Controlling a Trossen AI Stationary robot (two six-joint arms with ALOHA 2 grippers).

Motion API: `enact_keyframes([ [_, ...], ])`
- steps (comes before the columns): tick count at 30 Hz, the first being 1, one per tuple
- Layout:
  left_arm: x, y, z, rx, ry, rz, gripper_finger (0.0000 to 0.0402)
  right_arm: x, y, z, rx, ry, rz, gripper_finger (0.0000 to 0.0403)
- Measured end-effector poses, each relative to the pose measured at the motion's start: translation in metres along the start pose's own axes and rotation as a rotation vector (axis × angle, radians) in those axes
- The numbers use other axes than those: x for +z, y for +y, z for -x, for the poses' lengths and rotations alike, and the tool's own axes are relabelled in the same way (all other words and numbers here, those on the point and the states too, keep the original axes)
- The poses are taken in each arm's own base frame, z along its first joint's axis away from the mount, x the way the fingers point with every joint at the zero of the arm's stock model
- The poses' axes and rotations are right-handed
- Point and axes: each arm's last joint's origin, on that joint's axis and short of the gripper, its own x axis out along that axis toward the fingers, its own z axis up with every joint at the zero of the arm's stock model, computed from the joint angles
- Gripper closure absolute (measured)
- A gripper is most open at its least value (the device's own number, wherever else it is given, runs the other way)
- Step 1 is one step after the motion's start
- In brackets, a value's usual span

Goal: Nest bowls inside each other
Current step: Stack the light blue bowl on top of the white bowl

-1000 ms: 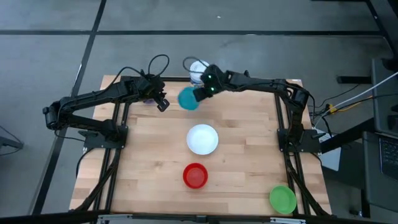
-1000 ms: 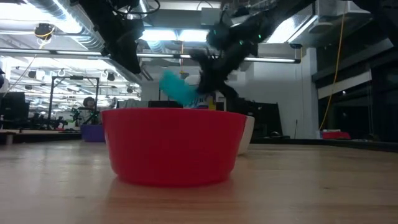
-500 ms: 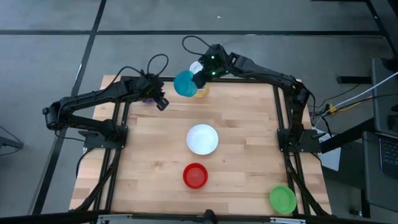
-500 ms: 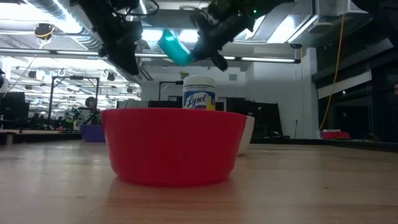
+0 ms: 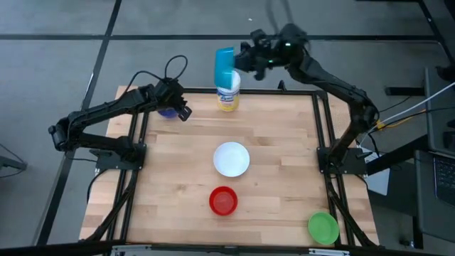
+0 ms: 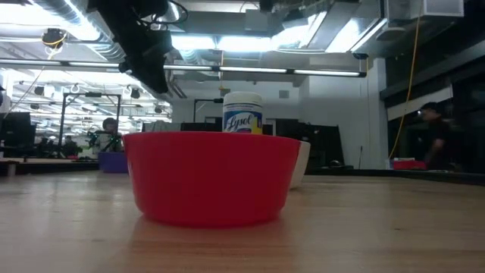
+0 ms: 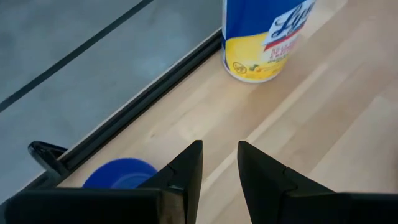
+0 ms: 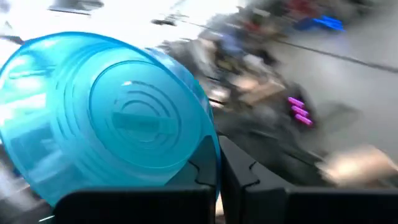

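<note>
Grey floor (image 5: pixel 64 43) all around, crossed by dark seam lines. Pale wood-plank tabletop (image 5: pixel 277 142) set in a black metal frame (image 5: pixel 135 178). Off to one side, a yellow cable (image 5: pixel 409 112) trailing toward dark equipment (image 5: pixel 439 167) at the edge. Seen level across the planks: a large open workshop, rows of long ceiling lights (image 6: pixel 250 44) glaring overhead, a silver duct (image 6: pixel 64 14) and pipes up among them. White wall (image 6: pixel 333 114) behind, dark panels (image 6: pixel 432 91) beside it, a yellow cord (image 6: pixel 414 68) hanging down. Cluttered benches and dark racks (image 6: pixel 45 140) far back in the hall. A person (image 6: pixel 436 136) standing at the far edge, another (image 6: pixel 111 129) seated in the distance.
</note>
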Motion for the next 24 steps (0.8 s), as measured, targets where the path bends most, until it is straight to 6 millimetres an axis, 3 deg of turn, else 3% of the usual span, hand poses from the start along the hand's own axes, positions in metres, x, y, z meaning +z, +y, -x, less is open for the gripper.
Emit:
enact_keyframes([
  [6,0.004,0.002,-0.001,-0.016,-0.028,0.028,0.0304,0.027,0.042,0.014,0.31,-0.098,0.154,0.0403],
  [13,0.004,0.002,-0.001,-0.024,-0.036,0.056,0.0304,0.027,0.091,0.02,0.686,-0.115,0.482,0.0402],
  [24,0.005,0.002,-0.001,-0.026,-0.041,0.06,0.0304,0.023,0.128,0.026,0.823,-0.169,0.576,0.04],
])
